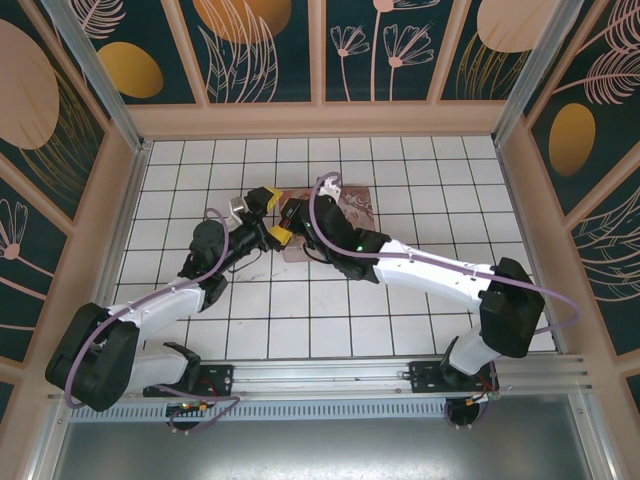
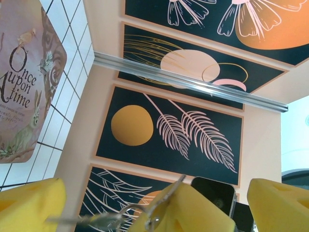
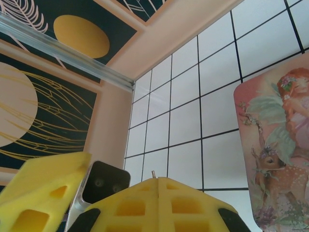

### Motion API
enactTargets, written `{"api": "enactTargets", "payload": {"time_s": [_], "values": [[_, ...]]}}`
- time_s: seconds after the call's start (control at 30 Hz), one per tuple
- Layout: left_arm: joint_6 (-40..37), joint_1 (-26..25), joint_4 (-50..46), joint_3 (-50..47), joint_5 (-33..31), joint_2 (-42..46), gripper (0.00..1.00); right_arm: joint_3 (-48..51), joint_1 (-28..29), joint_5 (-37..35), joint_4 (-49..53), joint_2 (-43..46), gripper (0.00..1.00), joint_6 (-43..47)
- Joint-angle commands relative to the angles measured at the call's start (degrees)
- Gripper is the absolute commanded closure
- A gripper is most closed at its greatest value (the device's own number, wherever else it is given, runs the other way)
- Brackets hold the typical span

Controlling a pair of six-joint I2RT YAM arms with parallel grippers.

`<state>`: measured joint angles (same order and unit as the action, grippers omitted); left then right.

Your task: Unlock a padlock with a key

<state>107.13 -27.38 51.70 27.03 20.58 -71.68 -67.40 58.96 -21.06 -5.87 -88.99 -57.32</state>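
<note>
While the right gripper (image 3: 157, 186) is pressed fully closed, a slim grey metal piece that appears to be the key (image 2: 94, 221) is pinched in its yellow pads (image 2: 193, 212). In the left wrist view the key juts out sideways, blurred, with a thin wire loop rising just beside it. In the right wrist view only a tiny metal tip pokes up from the seam where the two pads meet. The left gripper (image 1: 271, 217) stands wide open around that closed pair and holds nothing. Its own yellow fingers (image 2: 29, 208) sit one on each side of the right gripper's pads, apart from them. Seen from above, both grippers meet at the left edge of the pink tin box (image 1: 352, 205), so the key is just beside that edge. I cannot tell whether it is over the tin or only next to it. The tin lies flat on the white tiled floor (image 1: 300, 320), its lid printed with "Once upon a time" and a rabbit at one end and a fairy with a fawn at the other. The left arm reaches the tin from its near-left side and the right arm from its near-right side, each trailing a purple cable. Beyond the tin, dark wall panels (image 1: 260, 40) carry orange discs and pale leaf drawings.
</note>
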Motion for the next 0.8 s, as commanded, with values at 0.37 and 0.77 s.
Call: {"api": "enactTargets", "payload": {"time_s": [0.37,0.77], "values": [[0.84,0.13,4.59,-0.88,-0.75,0.05,0.09,3.37,-0.39,-2.88,-2.56,2.24,1.0,-3.06],[-0.22,0.13,3.93,-1.98,-1.59,-0.74,0.09,6.55,-0.25,-1.64,-8.36,3.99,1.0,-1.95]]}}
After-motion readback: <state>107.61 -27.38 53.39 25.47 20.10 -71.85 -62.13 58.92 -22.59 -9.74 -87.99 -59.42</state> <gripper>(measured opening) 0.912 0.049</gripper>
